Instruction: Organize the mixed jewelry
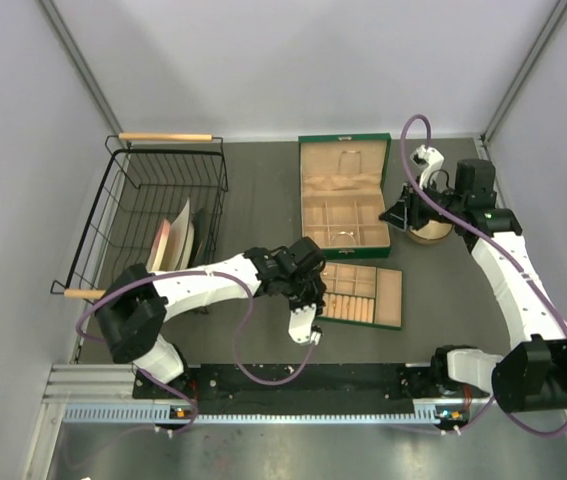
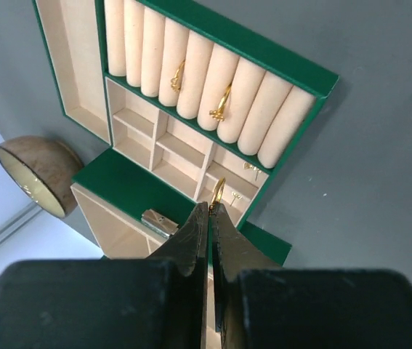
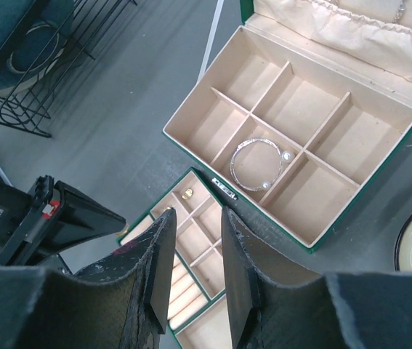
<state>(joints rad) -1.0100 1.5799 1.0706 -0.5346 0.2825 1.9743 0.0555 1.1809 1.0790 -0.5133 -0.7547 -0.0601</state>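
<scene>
Left wrist: left tool (image 2: pixel 210 211) clenched; right wrist: right tool (image 3: pixel 196 214) released, ring (image 3: pixel 188 193) in tray (image 3: pixel 150 217).

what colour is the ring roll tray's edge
Dark green; the tray edge shows best in the left wrist view.

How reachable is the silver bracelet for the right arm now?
Probably yes: the green box stands open, the bracelet lies uncovered in its compartment, and the right gripper hangs open and empty close by, nothing between.
</scene>
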